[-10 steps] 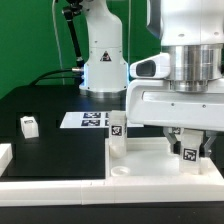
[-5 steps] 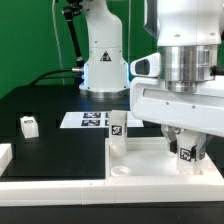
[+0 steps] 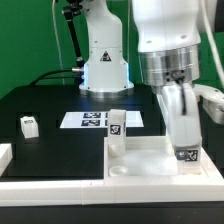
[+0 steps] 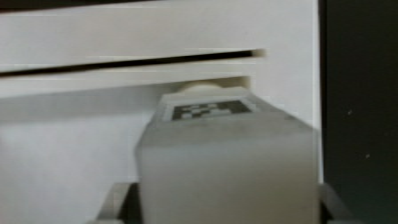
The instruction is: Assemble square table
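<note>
Claw [image 3: 186,150] apparently pinches a tagged leg [image 4: 215,140] (upright) over tabletop [image 3: 140,160].

The arm reached down steeply from above on the exterior view's right, wrist twisted. Its gripper [image 3: 186,150] pointed downward, fingers [image 3: 178,122] closed on a small tagged leg [image 3: 187,156].

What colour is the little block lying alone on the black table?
White, with a black-and-white tag; the block shows best in the exterior view.

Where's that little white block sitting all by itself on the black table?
In the exterior view, the lone leg stands on the black table at that view's left, left of the marker board and apart from the tabletop.
</note>
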Available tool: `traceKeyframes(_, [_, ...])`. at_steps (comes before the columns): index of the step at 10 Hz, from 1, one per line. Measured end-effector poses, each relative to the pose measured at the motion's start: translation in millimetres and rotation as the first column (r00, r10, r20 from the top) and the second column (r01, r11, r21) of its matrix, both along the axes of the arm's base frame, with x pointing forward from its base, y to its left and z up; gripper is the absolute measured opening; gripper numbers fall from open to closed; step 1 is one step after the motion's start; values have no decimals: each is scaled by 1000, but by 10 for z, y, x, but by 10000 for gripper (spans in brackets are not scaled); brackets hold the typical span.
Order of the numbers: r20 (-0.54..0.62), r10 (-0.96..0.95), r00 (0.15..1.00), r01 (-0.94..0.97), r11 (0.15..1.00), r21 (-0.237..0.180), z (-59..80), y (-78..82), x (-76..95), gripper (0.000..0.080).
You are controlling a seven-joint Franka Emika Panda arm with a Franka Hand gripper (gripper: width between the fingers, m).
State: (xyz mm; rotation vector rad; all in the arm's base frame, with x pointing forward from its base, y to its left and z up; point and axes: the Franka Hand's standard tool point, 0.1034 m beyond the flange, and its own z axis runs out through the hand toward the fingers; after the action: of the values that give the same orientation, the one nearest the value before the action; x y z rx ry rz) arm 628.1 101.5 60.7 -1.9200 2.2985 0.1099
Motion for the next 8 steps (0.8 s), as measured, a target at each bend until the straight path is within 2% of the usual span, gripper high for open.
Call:
traceKeyframes(3, [-25, -109, 994, 109, 994, -2, 7, 13, -12, 291])
traceKeyframes(5, [-31, -246, 969, 247, 969, 6, 8, 15, -24, 292])
traceKeyframes(7, [-32, -250, 968, 250, 968, 5, 6, 8, -25, 294])
traceKeyframes(8, [-33, -250, 968, 250, 968, 4, -3, 6, -30, 433])
